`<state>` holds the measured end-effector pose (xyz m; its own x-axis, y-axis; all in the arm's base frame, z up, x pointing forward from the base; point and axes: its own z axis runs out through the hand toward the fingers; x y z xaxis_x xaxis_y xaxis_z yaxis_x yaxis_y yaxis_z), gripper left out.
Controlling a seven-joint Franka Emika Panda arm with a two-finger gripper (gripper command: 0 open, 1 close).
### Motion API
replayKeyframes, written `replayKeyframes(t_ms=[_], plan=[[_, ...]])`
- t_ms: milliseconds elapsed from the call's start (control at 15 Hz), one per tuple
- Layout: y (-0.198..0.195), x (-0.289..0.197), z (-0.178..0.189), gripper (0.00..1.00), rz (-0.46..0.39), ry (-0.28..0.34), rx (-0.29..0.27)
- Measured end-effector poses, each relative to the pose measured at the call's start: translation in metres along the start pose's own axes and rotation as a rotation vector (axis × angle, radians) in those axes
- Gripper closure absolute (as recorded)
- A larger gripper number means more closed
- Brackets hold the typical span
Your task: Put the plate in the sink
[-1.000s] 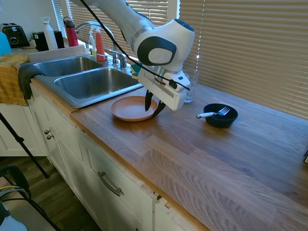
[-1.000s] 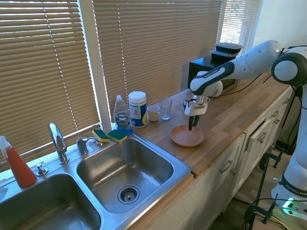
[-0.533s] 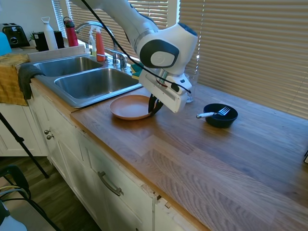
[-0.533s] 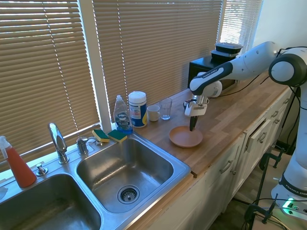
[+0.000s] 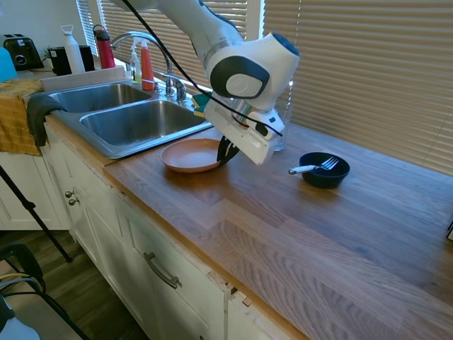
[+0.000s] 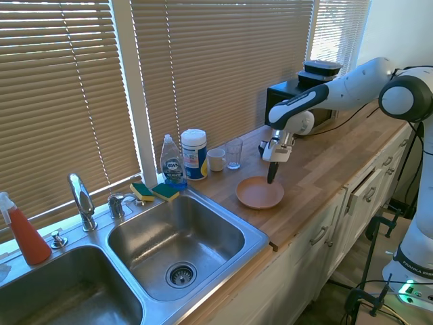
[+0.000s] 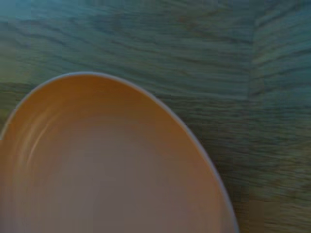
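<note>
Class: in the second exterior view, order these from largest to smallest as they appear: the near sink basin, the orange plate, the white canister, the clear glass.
1. Near sink basin
2. Orange plate
3. White canister
4. Clear glass

The basin lies nearest the camera, which exaggerates its lead.

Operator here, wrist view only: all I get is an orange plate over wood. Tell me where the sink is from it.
Observer: The sink starts just past the plate; the nearer basin is the closest one.
Operator: Report the grip.
Observer: The gripper is shut on the plate's rim, on the side away from the sink.
Operator: Say whether it is lifted.
Observer: In the first exterior view the plate still rests on the countertop.
Operator: List anything close by.
Observer: A black bowl with a fork sits behind the gripper, away from the sink.
</note>
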<state>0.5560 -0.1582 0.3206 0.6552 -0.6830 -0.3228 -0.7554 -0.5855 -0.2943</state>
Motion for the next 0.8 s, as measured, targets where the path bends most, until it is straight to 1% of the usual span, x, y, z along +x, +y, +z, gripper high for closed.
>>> replayKeyframes(t_ms=[133, 267, 467, 600, 800], plan=[[-0.01, -0.006, -0.012, 1.0, -0.02, 0.0, 0.01], [-0.029, -0.022, -0.027, 1.0, -0.047, 0.008, 0.023], [-0.081, -0.066, -0.037, 1.0, -0.08, 0.022, 0.018], [-0.128, -0.1, -0.028, 1.0, -0.103, 0.033, -0.004], [-0.197, -0.148, 0.006, 1.0, -0.133, 0.062, -0.05]])
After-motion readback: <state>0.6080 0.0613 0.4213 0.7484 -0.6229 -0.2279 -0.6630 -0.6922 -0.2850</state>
